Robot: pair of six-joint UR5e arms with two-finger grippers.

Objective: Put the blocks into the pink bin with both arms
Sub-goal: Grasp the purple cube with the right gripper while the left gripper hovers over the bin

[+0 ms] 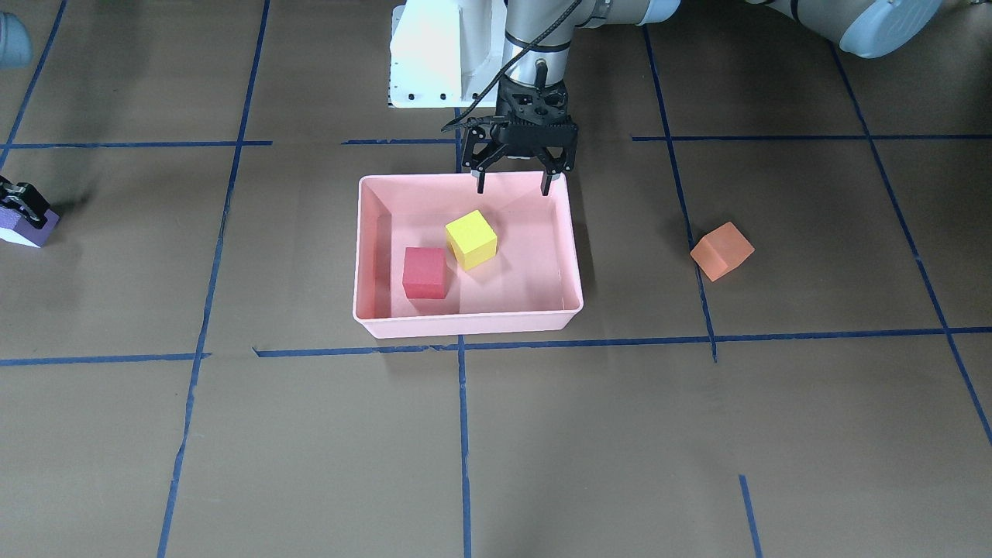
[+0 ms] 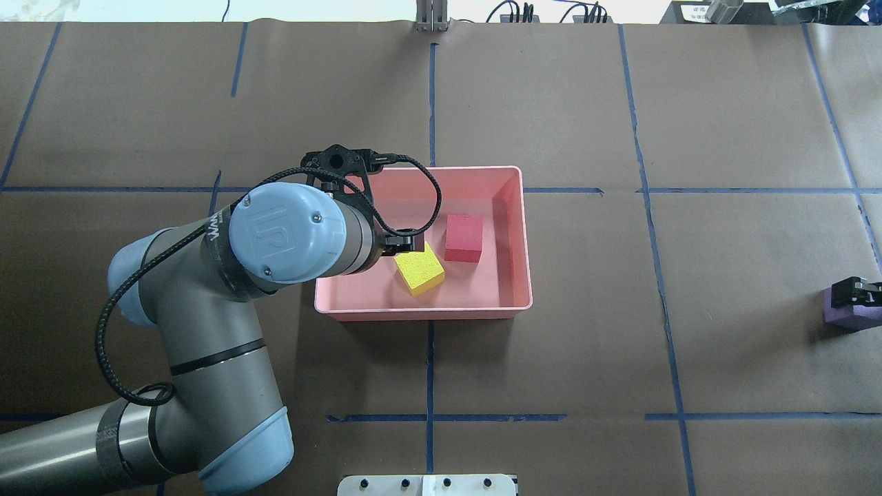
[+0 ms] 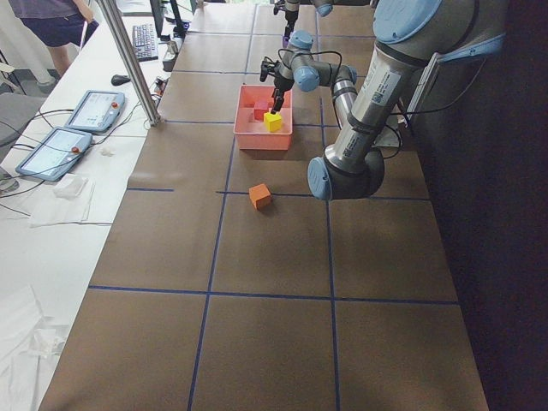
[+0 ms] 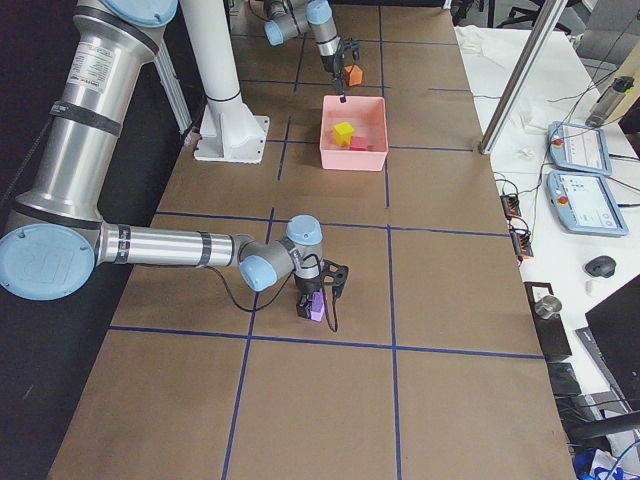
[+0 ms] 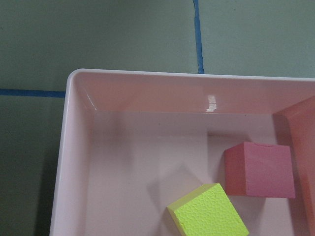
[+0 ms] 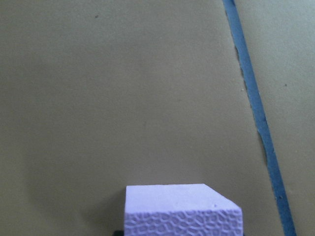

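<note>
The pink bin (image 1: 465,324) sits mid-table and holds the yellow block (image 1: 471,239) and the red block (image 1: 425,273), side by side and apart. My left gripper (image 1: 513,182) is open and empty, hovering over the bin's robot-side wall, just above the yellow block (image 2: 419,270). The left wrist view shows both blocks (image 5: 209,214) (image 5: 258,168) inside the bin (image 5: 69,147). The orange block (image 1: 721,250) lies alone on the table on my left side. My right gripper (image 1: 19,203) is closing on the purple block (image 1: 31,231) at table level, far to my right (image 2: 851,317).
The white pedestal (image 1: 442,54) stands just behind the bin on the robot's side. Blue tape lines (image 1: 462,434) cross the brown table. Operator tablets (image 3: 94,110) lie on the white bench beyond the far table edge.
</note>
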